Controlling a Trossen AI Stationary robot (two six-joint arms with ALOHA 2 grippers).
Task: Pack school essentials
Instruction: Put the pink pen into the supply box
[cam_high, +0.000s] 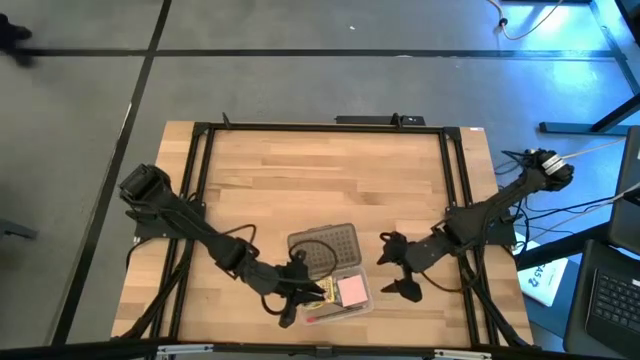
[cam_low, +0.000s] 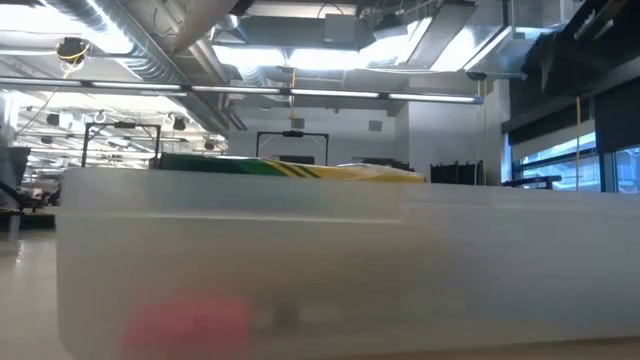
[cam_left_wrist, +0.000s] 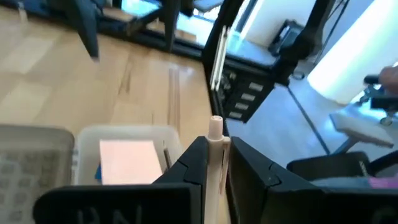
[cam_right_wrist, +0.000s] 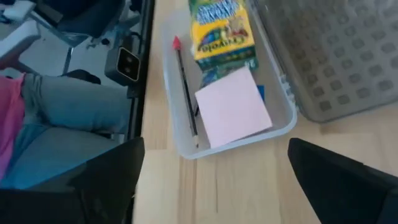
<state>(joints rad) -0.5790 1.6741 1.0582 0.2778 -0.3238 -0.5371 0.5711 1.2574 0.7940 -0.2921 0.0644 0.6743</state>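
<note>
Gripping a pale pen (cam_left_wrist: 216, 149) upright between its narrowed fingers, the left hand (cam_high: 296, 297) hovers beside the clear plastic case (cam_high: 366, 303) on the wooden tabletop (cam_high: 320, 170). Inside lie a pink square pad (cam_right_wrist: 232, 106), green-yellow crayon box (cam_right_wrist: 222, 28) and dark pencil (cam_right_wrist: 185, 87). Just right of the case, the right hand (cam_high: 397, 270) waits, spread wide and empty.

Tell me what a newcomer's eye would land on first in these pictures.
Most striking is the clear plastic case at the table's front edge, holding a pink square pad, a crayon box and a dark pencil. The left claw, just over the case, is shut on a pale pen. The right claw hangs wide open beside the case.
</note>
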